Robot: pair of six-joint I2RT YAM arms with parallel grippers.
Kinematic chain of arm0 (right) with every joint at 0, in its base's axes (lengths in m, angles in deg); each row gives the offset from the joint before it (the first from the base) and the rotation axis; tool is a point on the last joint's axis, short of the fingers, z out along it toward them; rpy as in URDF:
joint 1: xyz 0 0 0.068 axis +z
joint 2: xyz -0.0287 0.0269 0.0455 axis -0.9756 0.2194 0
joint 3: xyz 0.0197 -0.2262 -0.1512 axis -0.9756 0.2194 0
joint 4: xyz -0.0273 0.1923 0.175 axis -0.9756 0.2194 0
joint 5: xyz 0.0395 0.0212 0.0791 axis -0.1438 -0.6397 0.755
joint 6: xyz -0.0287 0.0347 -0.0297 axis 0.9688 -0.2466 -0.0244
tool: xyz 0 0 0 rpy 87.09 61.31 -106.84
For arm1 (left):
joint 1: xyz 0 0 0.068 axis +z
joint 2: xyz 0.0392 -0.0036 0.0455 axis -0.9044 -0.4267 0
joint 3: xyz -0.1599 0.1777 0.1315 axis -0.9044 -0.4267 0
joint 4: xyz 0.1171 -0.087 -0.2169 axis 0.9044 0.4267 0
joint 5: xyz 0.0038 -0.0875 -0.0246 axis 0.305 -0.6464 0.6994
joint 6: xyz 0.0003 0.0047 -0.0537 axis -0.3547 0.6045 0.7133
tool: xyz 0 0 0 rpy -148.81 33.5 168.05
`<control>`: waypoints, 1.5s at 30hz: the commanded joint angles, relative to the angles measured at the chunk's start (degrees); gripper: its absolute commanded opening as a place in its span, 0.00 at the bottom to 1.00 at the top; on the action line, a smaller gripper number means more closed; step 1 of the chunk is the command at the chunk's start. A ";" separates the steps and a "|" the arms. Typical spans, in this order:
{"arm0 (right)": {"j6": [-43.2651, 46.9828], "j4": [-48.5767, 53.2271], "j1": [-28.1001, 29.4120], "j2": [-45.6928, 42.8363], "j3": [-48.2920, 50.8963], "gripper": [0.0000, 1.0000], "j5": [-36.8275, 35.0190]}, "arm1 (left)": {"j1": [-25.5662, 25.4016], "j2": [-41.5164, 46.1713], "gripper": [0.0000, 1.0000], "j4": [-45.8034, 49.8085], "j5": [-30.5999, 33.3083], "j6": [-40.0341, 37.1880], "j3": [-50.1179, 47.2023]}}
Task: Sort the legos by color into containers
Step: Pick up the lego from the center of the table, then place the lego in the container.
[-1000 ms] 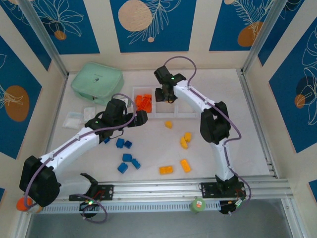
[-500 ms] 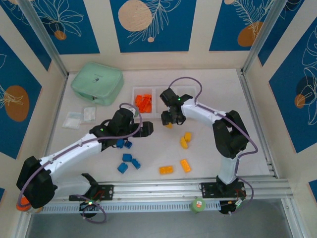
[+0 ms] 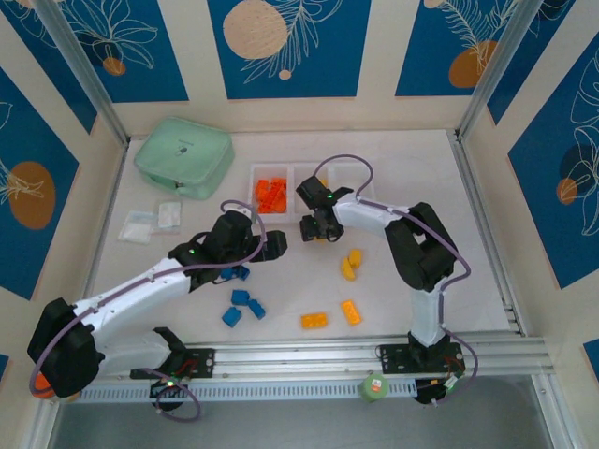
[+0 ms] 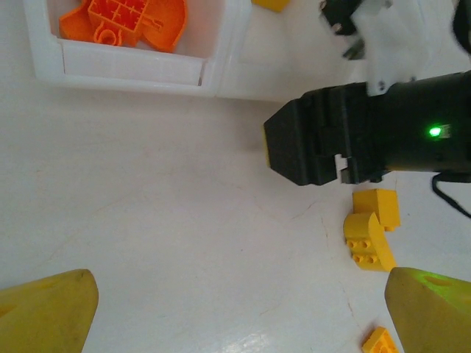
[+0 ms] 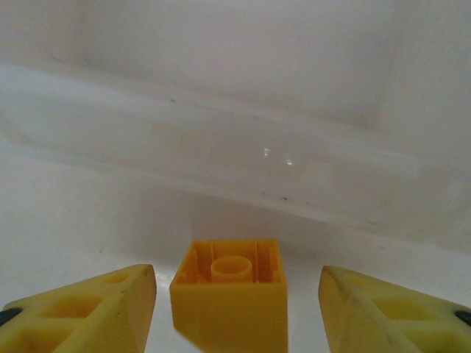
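Straddling a yellow brick [image 5: 229,294], the right gripper [image 5: 235,305] stands partly spread, with a clear gap on each side between its fingers [image 5: 88,301] and the brick; just ahead of its tips runs the translucent wall of the containers [image 5: 221,162]; the left gripper [image 4: 239,309] gapes wide, nothing between its tips; ahead and to its left sit red-orange bricks [image 4: 125,18] inside one bin; blue bricks [image 3: 241,301] lie just behind it.

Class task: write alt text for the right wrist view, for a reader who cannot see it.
A yellow brick lies between the right gripper's open yellow fingertips, a gap on each side. Behind it runs a translucent white bin wall.
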 commanded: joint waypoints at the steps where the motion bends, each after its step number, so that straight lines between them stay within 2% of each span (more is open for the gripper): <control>1: -0.27 -0.07 0.71 1.34 -2.30 0.56 -0.66 | -0.51 0.77 0.99 -0.60 1.34 0.64 -0.35; 11: 0.61 0.52 1.24 -0.41 -1.41 0.35 -1.91 | -0.48 -0.52 0.99 -0.90 0.93 -0.22 0.12; 18: 1.50 2.44 1.95 -5.46 -2.56 0.29 -0.91 | 0.05 -0.50 0.99 0.83 -0.25 -1.86 1.76; 24: 2.61 4.52 1.42 -8.42 -7.08 0.29 0.59 | 1.18 -0.82 0.99 1.54 -0.90 -3.40 3.24; 32: 3.45 6.65 -3.07 -0.95 -17.82 0.29 0.88 | 4.13 -1.74 0.99 2.83 -3.15 -4.85 4.87; 36: 5.21 7.26 -3.46 4.62 -23.55 0.30 -2.63 | 5.33 -2.21 0.99 3.31 -3.54 -5.02 5.12; 45: 4.88 9.41 -4.48 12.81 -31.21 0.30 -1.19 | 7.30 -3.01 0.99 2.71 -4.78 -5.14 5.06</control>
